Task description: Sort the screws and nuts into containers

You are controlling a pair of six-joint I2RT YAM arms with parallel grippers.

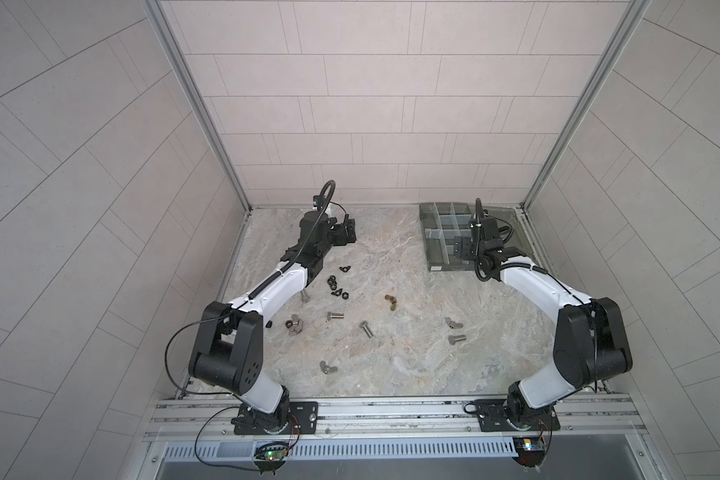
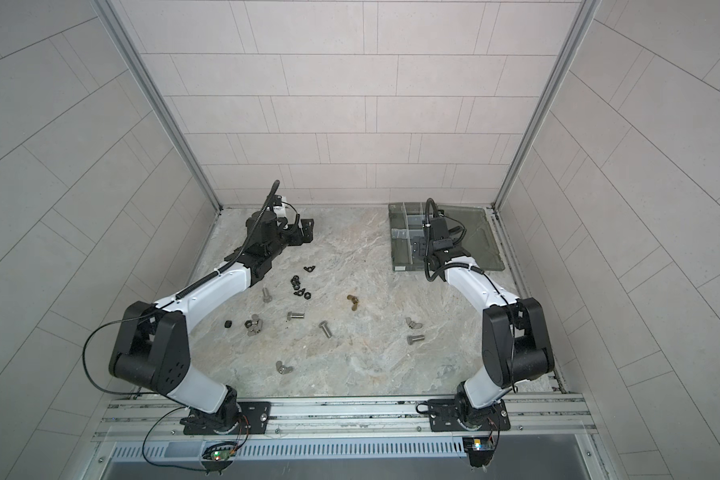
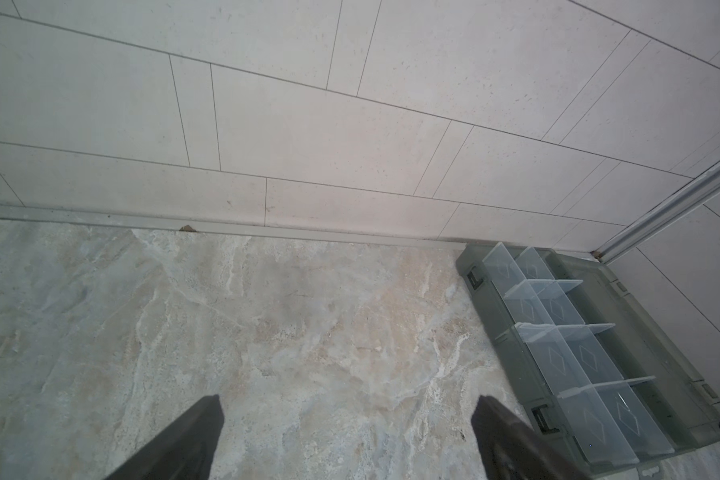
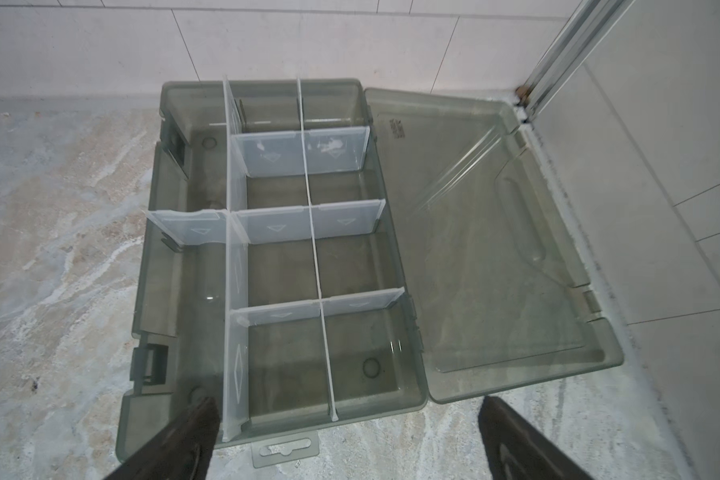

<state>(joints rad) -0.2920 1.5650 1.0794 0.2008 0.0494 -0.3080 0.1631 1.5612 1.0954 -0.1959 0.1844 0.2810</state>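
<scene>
Wide open, empty: left gripper (image 3: 347,401) at 11 o'clock, right gripper (image 4: 348,401) over containers (image 4: 275,266) at 1. Loose screws (image 1: 335,316), nuts (image 1: 336,286) centre to 8 o'clock. Risk: clumped black nuts, likely double pick, missort.

screws (image 2: 295,316): 4 | silver wing nuts (image 2: 283,367): 2 | black nuts (image 2: 296,283): clustered, uncountable | organizer box (image 4: 192,99): 1 | compartments (image 4: 283,266): 10

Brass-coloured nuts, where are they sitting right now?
In both top views the small brass-coloured nuts lie near the middle of the marble tabletop, right of the black nuts and beyond a silver hex bolt.
</scene>
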